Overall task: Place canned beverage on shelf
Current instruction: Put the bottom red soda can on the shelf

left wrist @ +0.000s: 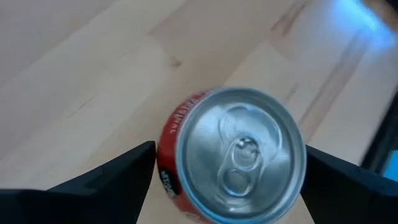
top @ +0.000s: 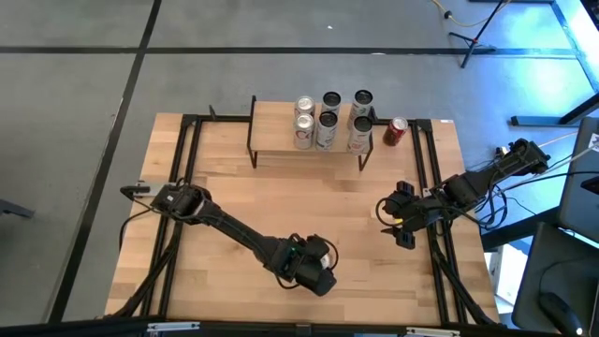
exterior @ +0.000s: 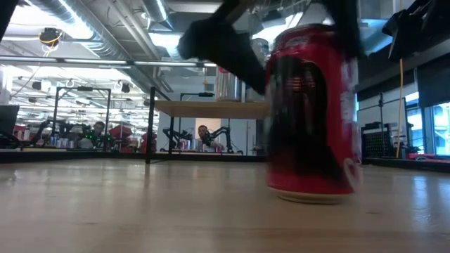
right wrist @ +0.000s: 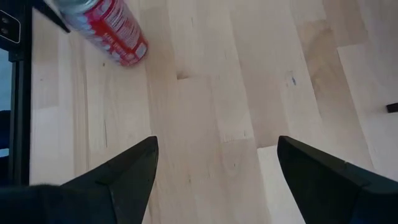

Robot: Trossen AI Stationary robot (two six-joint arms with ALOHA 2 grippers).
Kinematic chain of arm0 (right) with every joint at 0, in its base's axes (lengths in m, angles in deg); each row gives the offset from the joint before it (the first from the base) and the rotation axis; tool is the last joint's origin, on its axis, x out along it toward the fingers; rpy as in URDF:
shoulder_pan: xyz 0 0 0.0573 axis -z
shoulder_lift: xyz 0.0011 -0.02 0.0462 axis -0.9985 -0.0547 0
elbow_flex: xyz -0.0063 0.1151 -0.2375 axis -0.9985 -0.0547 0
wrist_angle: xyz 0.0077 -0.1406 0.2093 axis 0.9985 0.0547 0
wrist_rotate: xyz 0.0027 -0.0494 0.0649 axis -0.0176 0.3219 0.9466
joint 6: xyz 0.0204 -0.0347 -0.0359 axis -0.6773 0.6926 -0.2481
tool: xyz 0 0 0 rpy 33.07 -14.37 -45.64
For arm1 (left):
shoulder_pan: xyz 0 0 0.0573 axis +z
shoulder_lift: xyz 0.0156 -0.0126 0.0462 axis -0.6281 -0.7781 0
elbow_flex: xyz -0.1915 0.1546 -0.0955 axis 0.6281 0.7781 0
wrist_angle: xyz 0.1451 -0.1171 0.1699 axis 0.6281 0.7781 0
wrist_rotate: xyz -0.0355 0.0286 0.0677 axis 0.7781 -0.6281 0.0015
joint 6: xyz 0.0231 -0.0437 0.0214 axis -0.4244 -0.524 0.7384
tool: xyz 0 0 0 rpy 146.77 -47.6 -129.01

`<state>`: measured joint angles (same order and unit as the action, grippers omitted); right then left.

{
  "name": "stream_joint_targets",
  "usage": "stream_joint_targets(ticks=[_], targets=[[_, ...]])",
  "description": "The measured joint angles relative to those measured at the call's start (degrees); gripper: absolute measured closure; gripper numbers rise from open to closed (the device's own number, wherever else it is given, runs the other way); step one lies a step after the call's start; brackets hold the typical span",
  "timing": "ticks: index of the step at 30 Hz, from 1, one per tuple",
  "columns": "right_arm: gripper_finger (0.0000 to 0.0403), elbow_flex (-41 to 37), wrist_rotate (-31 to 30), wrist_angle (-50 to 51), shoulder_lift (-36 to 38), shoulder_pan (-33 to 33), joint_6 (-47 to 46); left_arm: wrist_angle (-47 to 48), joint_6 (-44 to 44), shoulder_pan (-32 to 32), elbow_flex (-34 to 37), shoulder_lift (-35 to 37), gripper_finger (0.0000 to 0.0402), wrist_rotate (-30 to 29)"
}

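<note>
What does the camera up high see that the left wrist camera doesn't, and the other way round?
Only the high view shows the shelf with six cans on top, the can beside the shelf, which is red, and the right gripper, open over bare wood. Only the left wrist view shows the silver-topped red can standing between the left fingers; from above, the arm hides it. Both show the wooden table and the left gripper, open.
</note>
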<state>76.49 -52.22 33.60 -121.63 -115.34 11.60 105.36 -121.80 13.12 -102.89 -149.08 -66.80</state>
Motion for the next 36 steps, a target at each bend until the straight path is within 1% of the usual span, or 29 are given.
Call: stream_joint_targets(ticks=[2, 4, 6, 10, 17, 22, 24, 29, 33, 36], targets=[[0.0088, 0.0, 0.0, 0.0, 0.0, 0.0, 0.0, -2.3, 0.8, 0.0, 0.6, 0.0, 0.0058, 0.0], [0.0088, 0.0, 0.0, 0.0, 0.0, 0.0, 0.0, -2.4, 0.8, 0.2, 1.4, 0.1, 0.0072, -0.5], [0.0088, 0.0, 0.0, 0.0, 0.0, 0.0, 0.2, -2.6, 1.5, 0.4, 2.0, 0.2, 0.0094, -0.5], [0.0088, 0.0, 0.0, 0.0, 0.0, 0.0, 1.1, -2.6, 5.8, 0.8, 2.1, 0.3, 0.0139, 0.2], [0.0088, 0.0, 0.0, -0.1, 0.0, 0.0, 1.3, 1.7, 14.7, 3.1, -1.6, 2.5, 0.014, 1.1], [0.0088, 1.1, -0.5, 0.0, 0.0, 0.1, 2.8, 6.9, 21.1, 5.9, -5.4, 9.1, 0.014, 2.6], [0.0088, 2.5, -1.3, 0.1, 0.0, 0.9, 4.2, 8.1, 23.5, 7.4, -5.5, 11.7, 0.014, 2.9], [0.0088, 7.1, -1.5, 0.5, 0.0, 6.0, 8.3, 14.2, 31.3, 12.7, -5.4, 18.8, 0.014, 3.1], [0.0088, 10.5, -1.3, 1.9, 0.0, 11.5, 12.1, 20.5, 37.9, 18.7, -5.5, 24.2, 0.014, 2.8], [0.0088, 12.1, -1.1, 3.2, 0.0, 16.0, 14.9, 22.9, 43.2, 23.8, -5.4, 27.2, 0.014, 4.7]])
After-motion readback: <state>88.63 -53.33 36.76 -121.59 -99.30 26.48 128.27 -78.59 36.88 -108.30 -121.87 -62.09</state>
